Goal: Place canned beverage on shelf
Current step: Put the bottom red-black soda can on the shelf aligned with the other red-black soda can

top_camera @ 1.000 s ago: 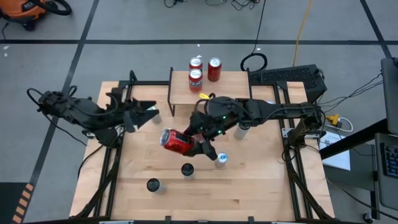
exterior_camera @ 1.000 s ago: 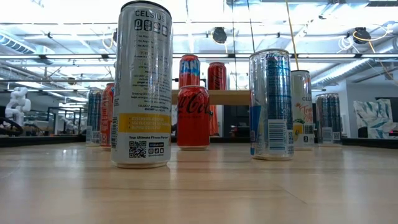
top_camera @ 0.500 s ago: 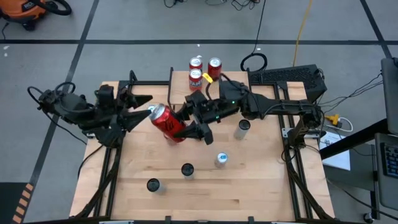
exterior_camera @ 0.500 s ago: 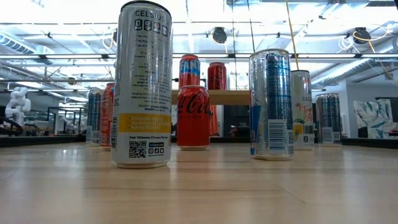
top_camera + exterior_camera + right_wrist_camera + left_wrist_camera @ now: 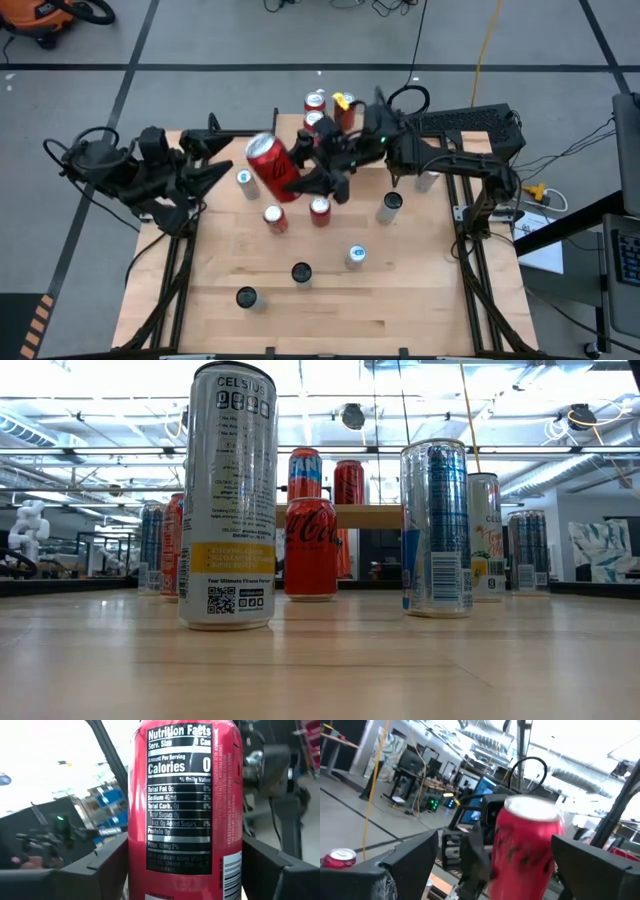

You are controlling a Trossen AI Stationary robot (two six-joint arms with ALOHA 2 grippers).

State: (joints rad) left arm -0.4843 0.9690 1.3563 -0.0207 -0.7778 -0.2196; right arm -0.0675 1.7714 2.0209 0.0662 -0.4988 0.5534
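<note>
Red can (image 5: 271, 166) with a silver top and a nutrition label on its side, tilted, pinched between the fingers of the right gripper (image 5: 300, 178) at upper centre of the high view, raised above the table (image 5: 400, 290), just left of the shelf (image 5: 290, 140). Carried up and toward the shelf from mid-table since a second ago. Left gripper (image 5: 215, 172) at the left, fingers spread wide, empty, now drawn back slightly leftward. Uncovered below: two more red cans (image 5: 297, 215) standing on the table.
</note>
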